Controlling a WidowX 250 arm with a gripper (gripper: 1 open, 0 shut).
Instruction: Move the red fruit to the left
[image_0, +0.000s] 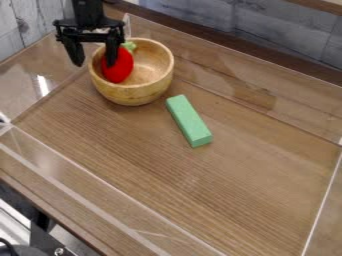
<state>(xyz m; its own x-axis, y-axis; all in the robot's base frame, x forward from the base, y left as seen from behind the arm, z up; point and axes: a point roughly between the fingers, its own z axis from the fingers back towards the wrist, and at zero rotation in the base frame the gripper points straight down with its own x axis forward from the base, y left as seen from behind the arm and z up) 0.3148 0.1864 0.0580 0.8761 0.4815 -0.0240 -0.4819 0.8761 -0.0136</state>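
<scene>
The red fruit (118, 64), a small strawberry-like toy with a green leafy top, lies inside the wooden bowl (158, 72) against its left inner wall. My gripper (91, 50) hangs just above the bowl's left rim and over the fruit. It is open, its black fingers (67, 48) spread wide to either side with nothing between them. The fruit is free of the fingers.
A flat light-green block (189, 120) lies on the wooden table to the right of the bowl, toward the front. Clear plastic walls (27, 150) fence the tabletop on all sides. Bare wood stretches across the front and right.
</scene>
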